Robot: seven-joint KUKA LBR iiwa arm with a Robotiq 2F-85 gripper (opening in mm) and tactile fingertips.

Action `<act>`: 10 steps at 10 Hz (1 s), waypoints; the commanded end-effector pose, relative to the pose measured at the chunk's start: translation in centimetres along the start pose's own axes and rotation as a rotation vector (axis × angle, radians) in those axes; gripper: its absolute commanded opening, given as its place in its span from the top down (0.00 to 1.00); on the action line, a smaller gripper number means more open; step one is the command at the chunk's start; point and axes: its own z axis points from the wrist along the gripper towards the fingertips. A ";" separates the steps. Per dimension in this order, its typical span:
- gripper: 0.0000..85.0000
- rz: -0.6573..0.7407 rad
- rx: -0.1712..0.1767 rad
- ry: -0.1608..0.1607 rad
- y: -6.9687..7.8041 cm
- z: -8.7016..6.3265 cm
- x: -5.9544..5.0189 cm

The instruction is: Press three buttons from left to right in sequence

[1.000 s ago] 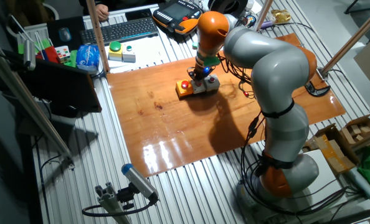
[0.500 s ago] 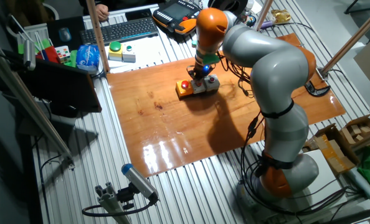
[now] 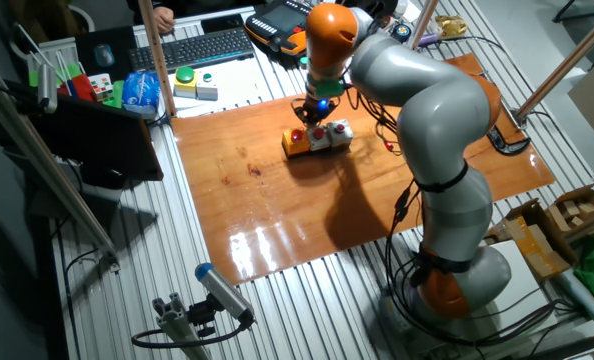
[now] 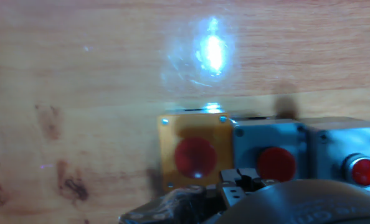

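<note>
Your gripper [image 3: 315,112] hangs just above the three buttons [image 3: 318,137], over the left end of the row; whether its fingers are apart or together you cannot tell, since the fixed view is too small and the hand view shows only a blurred dark bit of the hand at its bottom edge. You will find the buttons toward the far edge of the wooden board [image 3: 267,195], a little left of its middle: an orange box [image 4: 195,153] on the left, then two grey boxes [image 4: 270,153] joined to it, each with a red cap [image 4: 194,156]. Judge them as hard, stiff housings with small sprung caps, light enough as a set that a sideways shove could slide them on the glossy wood. You need no grasp here; touch each cap at its centre and push straight down. The arm reaches forward from its base at the near right of the table, elbow raised, wrist turned so the hand points down at the board. From this pose the orange box's cap looks the closest target.
</note>
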 end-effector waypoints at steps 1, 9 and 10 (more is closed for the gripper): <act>0.99 0.007 0.001 -0.001 0.4 0.1 -0.1; 0.99 0.026 -0.033 -0.056 2.6 4.5 -0.2; 0.99 0.026 -0.035 -0.063 2.8 4.9 -0.1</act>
